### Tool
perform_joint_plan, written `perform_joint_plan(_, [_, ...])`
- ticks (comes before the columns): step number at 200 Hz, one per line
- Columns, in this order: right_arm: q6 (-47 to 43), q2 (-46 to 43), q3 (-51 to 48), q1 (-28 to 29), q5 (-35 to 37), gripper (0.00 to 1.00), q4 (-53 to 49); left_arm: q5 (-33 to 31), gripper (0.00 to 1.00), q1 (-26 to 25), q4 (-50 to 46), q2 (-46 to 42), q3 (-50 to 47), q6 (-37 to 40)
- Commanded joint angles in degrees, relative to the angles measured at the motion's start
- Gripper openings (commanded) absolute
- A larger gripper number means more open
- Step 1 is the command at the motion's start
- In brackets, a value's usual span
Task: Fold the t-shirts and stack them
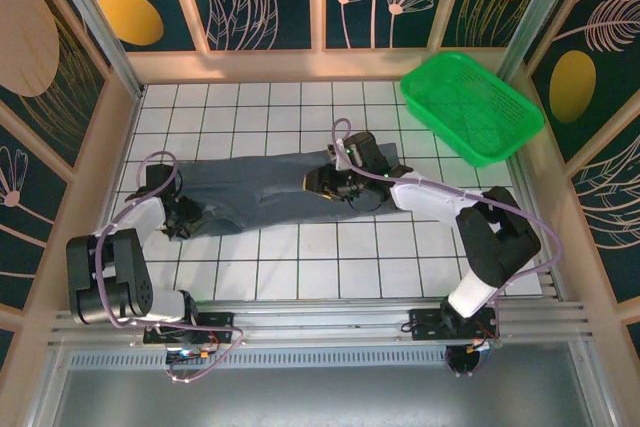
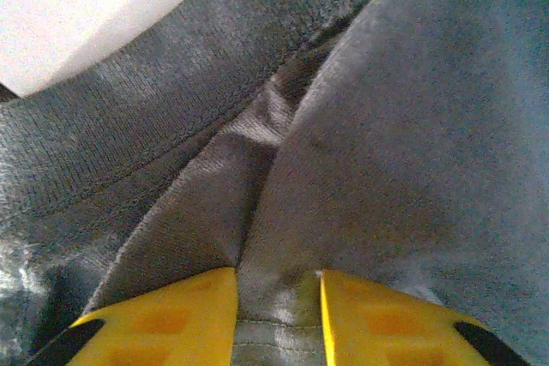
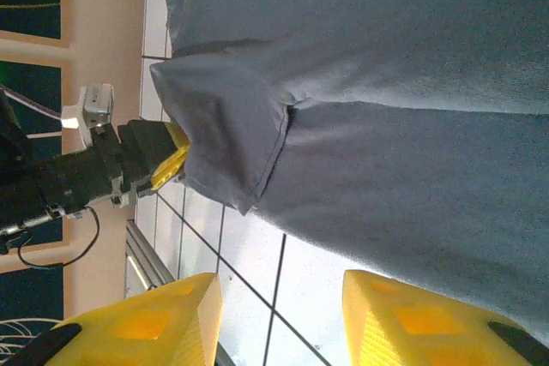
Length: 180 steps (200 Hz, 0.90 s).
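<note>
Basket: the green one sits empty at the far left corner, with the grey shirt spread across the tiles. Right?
No. The green basket sits at the far right corner, not the left, as the top view shows. It is empty, and the grey shirt is spread across the tiles.

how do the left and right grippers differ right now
The left gripper is part open at the t-shirt, cloth showing between its fingers; the right gripper is open, white tile showing between its fingers. The left gripper sits at the shirt's left end, the right gripper near its right end. Both have yellow fingers.
</note>
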Motion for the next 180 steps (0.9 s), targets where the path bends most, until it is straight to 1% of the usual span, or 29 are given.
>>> perform_joint_plan(1, [-0.97, -0.23, 0.97, -0.23, -0.75, 0.42, 0.59, -1.19, 0.36, 0.28, -2.49, -2.79, 0.44, -1.13])
perform_joint_plan(15, [-0.61, -0.5, 0.35, -0.23, -0.68, 0.42, 1.0, 0.91, 0.36, 0.28, -1.78, -4.0, -1.11, -1.89])
perform_joint_plan(33, [-0.27, -0.35, -0.06, -0.23, -0.78, 0.42, 1.49, 3.0, 0.35, 0.28, -0.2, -3.26, -2.93, -2.66])
perform_joint_plan(64, [-0.44, 0.23, 0.69, -0.23, -0.87, 0.42, 1.2, 3.35, 0.32, 0.28, 1.1, -2.3, -3.72, -3.31])
perform_joint_plan(79, [-0.55, 0.48, 1.08, -0.24, -0.88, 0.42, 1.0, 3.56, 0.24, 0.26, 1.44, -2.04, -3.38, -3.23])
perform_joint_plan(101, [-0.49, 0.59, 1.36, -0.25, -0.8, 0.42, 0.79, 2.26, 0.06, 0.26, 0.0, -2.7, -2.14, -2.75])
perform_joint_plan(115, [-0.44, 0.51, 1.17, -0.23, -0.69, 0.42, 0.79, 0.12, 0.0, 0.28, -2.08, -4.45, -0.91, -2.23])
perform_joint_plan(153, [-0.58, 0.82, 0.8, -0.23, 0.01, 0.42, 0.4, -6.06, 0.01, 0.28, -7.27, -7.94, 2.25, -0.65])
perform_joint_plan(180, [-0.53, 1.33, 1.22, -0.24, 0.19, 0.42, 0.02, -8.95, 0.02, 0.27, -7.93, -7.11, 3.15, 0.74])
